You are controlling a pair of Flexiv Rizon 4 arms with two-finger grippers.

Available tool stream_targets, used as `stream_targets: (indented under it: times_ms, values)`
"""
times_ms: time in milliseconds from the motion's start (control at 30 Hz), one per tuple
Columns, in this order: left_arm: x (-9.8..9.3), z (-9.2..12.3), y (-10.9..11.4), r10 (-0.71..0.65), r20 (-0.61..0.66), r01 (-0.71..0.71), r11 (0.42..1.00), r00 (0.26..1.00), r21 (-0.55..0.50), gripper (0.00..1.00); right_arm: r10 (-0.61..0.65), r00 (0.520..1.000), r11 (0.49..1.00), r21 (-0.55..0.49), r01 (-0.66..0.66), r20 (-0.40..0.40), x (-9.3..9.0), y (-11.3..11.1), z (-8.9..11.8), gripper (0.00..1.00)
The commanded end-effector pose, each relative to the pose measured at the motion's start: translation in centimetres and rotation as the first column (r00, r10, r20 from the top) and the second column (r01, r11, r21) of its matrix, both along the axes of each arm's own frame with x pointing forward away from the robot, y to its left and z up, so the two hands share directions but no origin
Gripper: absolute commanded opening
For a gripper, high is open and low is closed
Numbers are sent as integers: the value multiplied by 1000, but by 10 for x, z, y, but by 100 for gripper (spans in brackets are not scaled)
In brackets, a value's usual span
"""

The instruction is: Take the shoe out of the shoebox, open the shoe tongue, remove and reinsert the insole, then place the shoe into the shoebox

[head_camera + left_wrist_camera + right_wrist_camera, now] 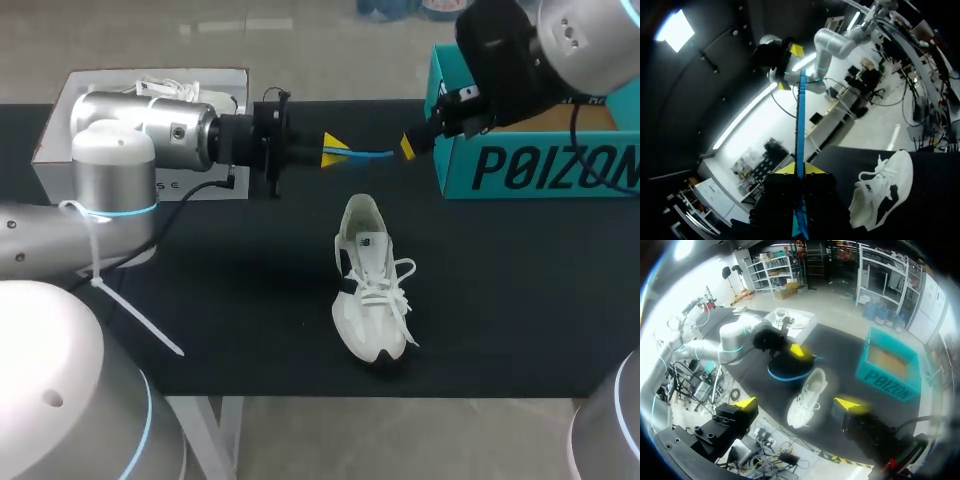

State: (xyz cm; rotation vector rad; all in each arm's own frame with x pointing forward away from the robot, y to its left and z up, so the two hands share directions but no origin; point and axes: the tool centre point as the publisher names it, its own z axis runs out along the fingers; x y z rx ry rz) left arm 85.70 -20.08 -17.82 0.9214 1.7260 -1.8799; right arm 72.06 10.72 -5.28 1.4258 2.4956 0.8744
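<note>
A white sneaker [372, 282] stands on the black table, toe toward the front edge; it also shows beside my left gripper [800, 170] as the sneaker [884, 191]. My left gripper [335, 152] is shut on a thin blue insole [368, 154], held edge-on above the table and pointing right. In the left wrist view the insole [800, 125] runs straight out from between the yellow tips. My right gripper [410, 145] hangs open just beyond the insole's free end, beside the teal shoebox [540, 165]. From the right wrist view the insole [787, 372] lies ahead of the open right gripper [797, 402].
A white box [60, 120] holding another white shoe [170, 90] stands at the back left, behind my left arm. The teal shoebox [890, 367] sits open at the back right. A white cable tie [130, 305] hangs from the left arm.
</note>
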Motion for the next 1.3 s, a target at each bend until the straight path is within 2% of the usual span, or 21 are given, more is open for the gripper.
stream_targets:
  times_ms: [33,633,800,1033,1067,1133,1167,1233,1300]
  values:
    - [4,0,0,-11,1,11,1000,1000,3,0,-2,1000,1000,-2,2,-3,2,3,-1,100]
    - [4,0,0,-11,1,11,1000,1000,3,0,-2,1000,1000,-2,2,-3,2,3,-1,100]
    - [13,0,0,-22,-308,29,999,951,17,0,-2,1000,1000,-2,2,-3,2,3,-1,100]
    - [22,7,-1,40,-541,13,996,840,94,0,-2,1000,1000,-2,2,-3,2,3,-1,100]
    - [23,8,-1,62,-605,10,993,793,115,0,-2,1000,1000,-2,2,-3,2,3,-1,100]
    - [25,8,-1,33,-658,29,996,752,83,0,-2,1000,1000,-2,2,-3,2,3,-1,100]
    - [26,7,0,29,-725,39,996,688,77,0,-2,1000,1000,-2,2,-3,2,3,-1,100]
    - [26,7,2,-8,-751,47,998,660,30,0,-2,1000,1000,-2,2,-3,2,3,-1,100]
    - [27,6,4,-34,-813,67,998,582,7,0,-2,1000,1000,-2,2,-3,2,3,-1,100]
